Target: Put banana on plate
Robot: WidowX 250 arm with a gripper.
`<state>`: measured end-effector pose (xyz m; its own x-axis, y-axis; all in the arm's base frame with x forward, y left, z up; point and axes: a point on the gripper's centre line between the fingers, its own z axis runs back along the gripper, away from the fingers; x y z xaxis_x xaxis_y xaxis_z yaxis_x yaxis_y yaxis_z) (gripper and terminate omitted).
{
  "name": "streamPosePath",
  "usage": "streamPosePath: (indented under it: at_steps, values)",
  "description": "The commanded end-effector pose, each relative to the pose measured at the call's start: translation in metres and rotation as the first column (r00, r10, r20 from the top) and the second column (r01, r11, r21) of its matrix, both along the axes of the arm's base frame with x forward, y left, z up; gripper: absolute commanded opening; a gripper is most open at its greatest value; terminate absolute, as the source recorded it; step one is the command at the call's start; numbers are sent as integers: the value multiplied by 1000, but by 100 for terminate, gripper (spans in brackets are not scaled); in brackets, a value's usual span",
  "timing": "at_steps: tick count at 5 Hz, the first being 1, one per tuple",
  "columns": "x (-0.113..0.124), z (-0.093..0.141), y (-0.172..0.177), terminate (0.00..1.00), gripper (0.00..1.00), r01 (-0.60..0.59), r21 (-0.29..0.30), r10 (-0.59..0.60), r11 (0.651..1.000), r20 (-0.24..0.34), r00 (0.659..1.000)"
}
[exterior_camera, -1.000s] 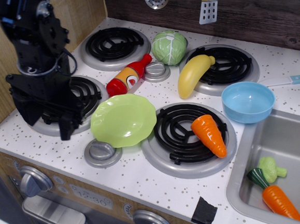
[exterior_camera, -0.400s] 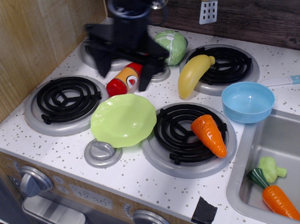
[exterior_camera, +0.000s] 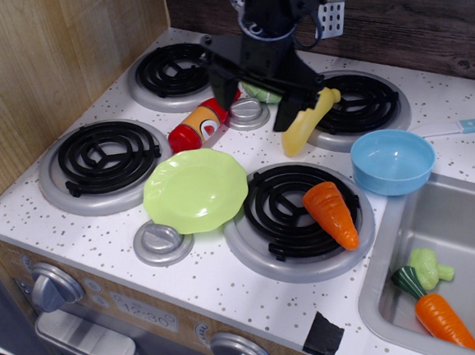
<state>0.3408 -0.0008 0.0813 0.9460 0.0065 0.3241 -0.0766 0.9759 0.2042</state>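
Yellow and smooth, the curved plastic banana (exterior_camera: pixel 306 123) lies on the white speckled countertop (exterior_camera: pixel 205 287), its upper end resting on the rim of the back right burner (exterior_camera: pixel 355 106). The black gripper (exterior_camera: pixel 252 102) hangs over the back of the stove with its two fingers spread wide, holding nothing. The right finger (exterior_camera: pixel 288 114) sits just beside the banana's left edge, partly overlapping it in view; whether they touch cannot be told. The left finger (exterior_camera: pixel 221 92) stands near the cap of the red bottle (exterior_camera: pixel 202 124). A bit of the green cabbage (exterior_camera: pixel 257 92) shows behind the gripper.

In front of the banana and to the left, well apart from it, the lime-green plate (exterior_camera: pixel 195 190) with a wavy scalloped rim lies empty between two coil burners, overlapping a small grey knob (exterior_camera: pixel 162 241). An orange carrot (exterior_camera: pixel 331 214) lies on the front burner (exterior_camera: pixel 290 218), and a glossy light blue bowl (exterior_camera: pixel 393 161) sits by the grey sink (exterior_camera: pixel 424 245).
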Motion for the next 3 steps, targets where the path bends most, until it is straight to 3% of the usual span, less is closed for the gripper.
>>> streamPosePath:
  at_steps: [1, 3]
  values:
    - [40, -10, 1, 0, 100, 135, -8, -133, 991, 132, 982]
    - [65, -38, 0, 0, 100, 220, -5, -214, 976, 209, 954]
